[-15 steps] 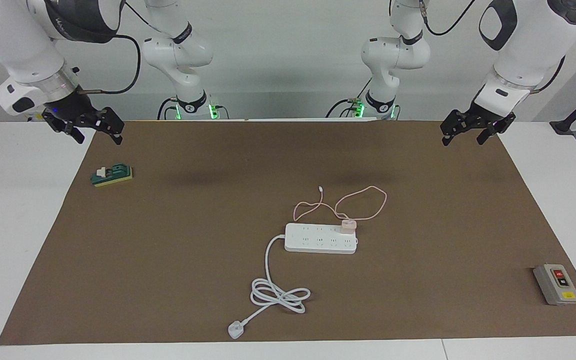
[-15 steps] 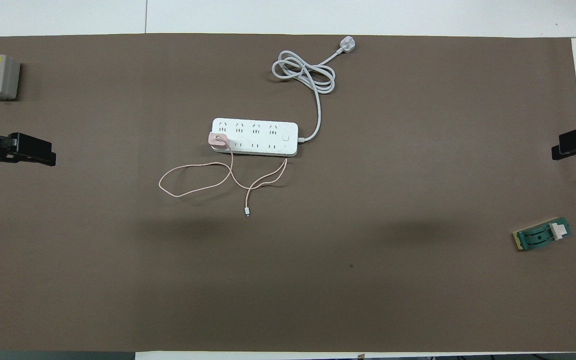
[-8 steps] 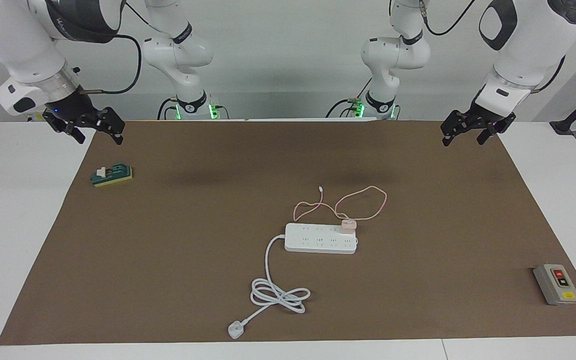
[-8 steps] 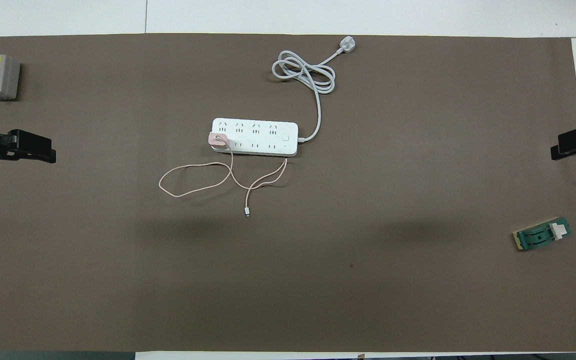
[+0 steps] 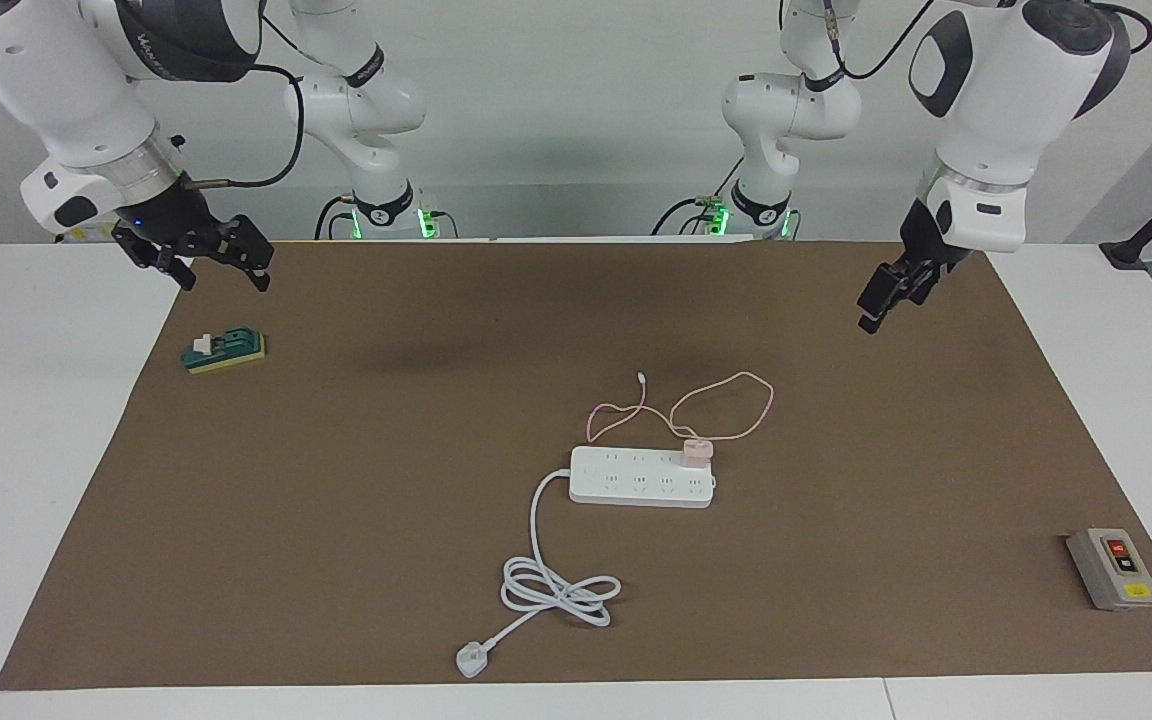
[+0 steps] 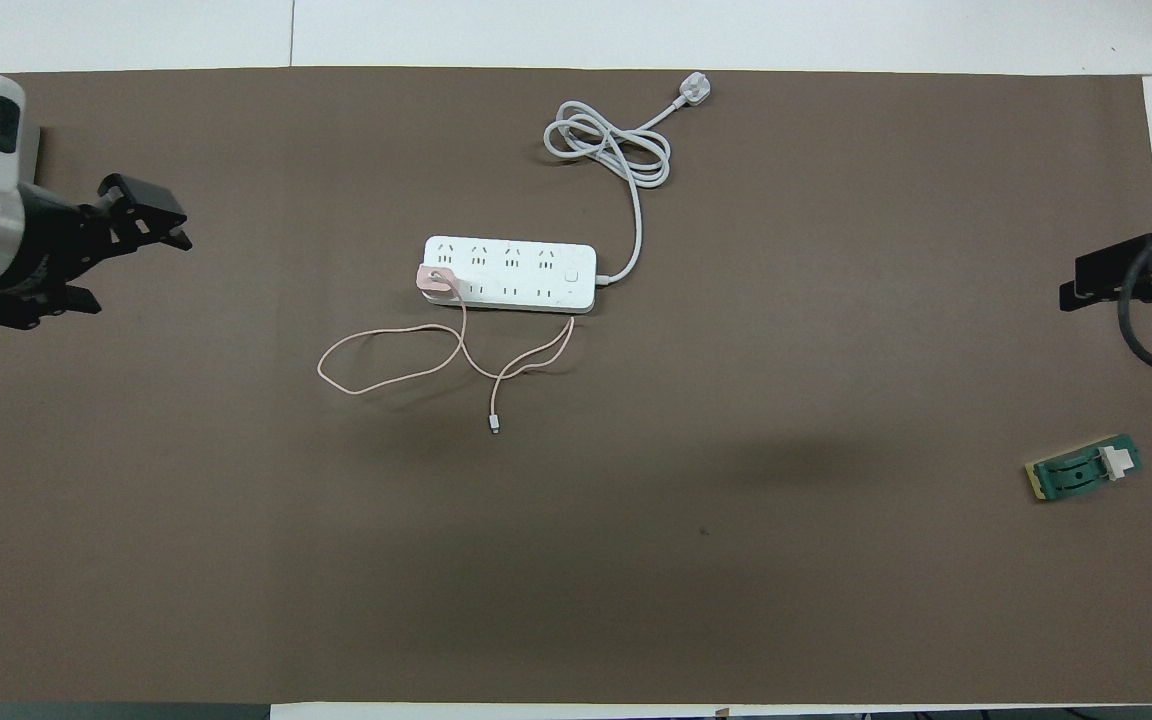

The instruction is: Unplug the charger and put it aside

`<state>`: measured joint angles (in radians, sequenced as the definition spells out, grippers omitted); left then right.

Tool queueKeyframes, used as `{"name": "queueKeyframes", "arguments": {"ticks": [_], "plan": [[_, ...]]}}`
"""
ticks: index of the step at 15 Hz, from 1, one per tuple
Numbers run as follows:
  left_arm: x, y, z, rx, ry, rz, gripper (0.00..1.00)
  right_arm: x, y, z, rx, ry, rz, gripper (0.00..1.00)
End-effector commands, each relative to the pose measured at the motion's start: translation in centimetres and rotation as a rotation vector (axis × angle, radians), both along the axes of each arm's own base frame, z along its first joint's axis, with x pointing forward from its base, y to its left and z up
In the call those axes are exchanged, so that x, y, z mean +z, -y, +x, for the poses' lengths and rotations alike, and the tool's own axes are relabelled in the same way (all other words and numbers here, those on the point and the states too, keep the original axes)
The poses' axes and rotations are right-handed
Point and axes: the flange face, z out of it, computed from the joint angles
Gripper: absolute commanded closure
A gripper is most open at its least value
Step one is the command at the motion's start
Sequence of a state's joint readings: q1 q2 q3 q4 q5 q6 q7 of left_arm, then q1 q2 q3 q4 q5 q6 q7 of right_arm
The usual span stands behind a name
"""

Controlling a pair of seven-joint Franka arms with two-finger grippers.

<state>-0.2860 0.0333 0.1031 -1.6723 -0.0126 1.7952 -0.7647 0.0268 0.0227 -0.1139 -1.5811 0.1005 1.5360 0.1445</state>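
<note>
Two tools are seen raised above the brown mat on the desk [image 5: 56,480], each empty. The left tool [image 5: 881,300] hangs over the mat at the left arm's end with its fingers spread wide. The right tool [image 5: 221,270] hovers over the mat's edge at the right arm's end, also released, above the green switch block [image 5: 224,350]. The charger [image 5: 696,450] is seen plugged into the power strip [image 5: 641,477], at the socket end toward the left arm, mid-mat. In the facing view its pink cable [image 5: 726,405] loops toward 12 o'clock from the strip. The strip's thick cord [image 5: 556,585] coils at 7 o'clock, ending in a white plug [image 5: 471,660]. A grey switch box [image 5: 1113,568] lies at 4 o'clock.
</note>
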Motion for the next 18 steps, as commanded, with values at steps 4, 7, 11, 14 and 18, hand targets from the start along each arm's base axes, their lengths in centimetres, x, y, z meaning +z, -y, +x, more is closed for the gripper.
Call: {"name": "queueKeyframes", "arguments": {"ticks": [4,7,11,14,18], "plan": [[-7.7,7.8,5.9,0.477,0.005,-0.032,0.0,-3.4,-5.3,0.9,-0.557,-0.145,0.095,0.0],[-9.7,10.2,7.8,0.645,0.044,-0.065,0.0,-4.8,-8.2,2.0,-0.775,-0.192,0.164,0.0],[-12.9,12.6,8.3,0.784,0.072,-0.038,0.02,-8.1,-16.1,2.2,-1.106,-0.243,0.236,0.0],[-17.0,15.7,9.4,0.826,0.032,0.035,0.02,-11.9,-19.7,1.7,-1.182,-0.252,0.322,0.0],[-18.5,16.7,9.0,0.875,-0.009,0.069,0.02,-15.9,-23.9,0.9,-1.309,-0.282,0.394,0.0]]}}
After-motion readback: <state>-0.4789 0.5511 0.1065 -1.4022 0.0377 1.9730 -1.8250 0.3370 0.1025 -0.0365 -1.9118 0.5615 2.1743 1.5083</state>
